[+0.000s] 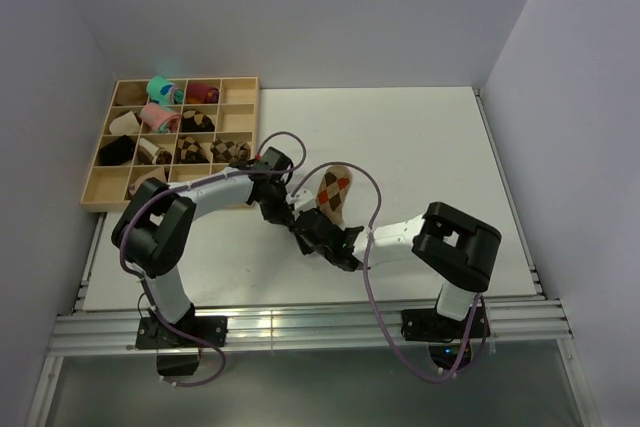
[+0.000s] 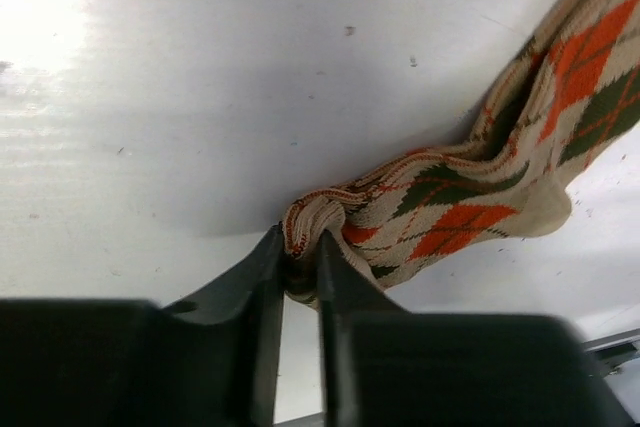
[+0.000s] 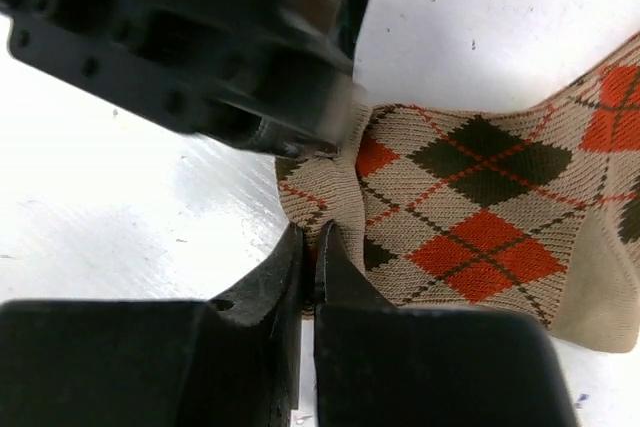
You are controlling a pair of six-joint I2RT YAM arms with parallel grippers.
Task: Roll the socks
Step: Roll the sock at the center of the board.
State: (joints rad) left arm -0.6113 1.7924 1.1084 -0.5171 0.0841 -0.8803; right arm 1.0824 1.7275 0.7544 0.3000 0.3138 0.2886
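Note:
The tan argyle sock with dark brown and orange-red diamonds lies on the white table, running up and right from both grippers. My left gripper is shut on the bunched near end of the sock, and the pinched edge shows between its fingers. My right gripper is shut on a fold of the same end of the sock, right beside the left gripper's black body.
A wooden divided tray at the back left holds several rolled socks in teal, pink, maroon and brown-and-cream. The two arms meet close together near the table's middle front. The metal frame rail runs along the near edge.

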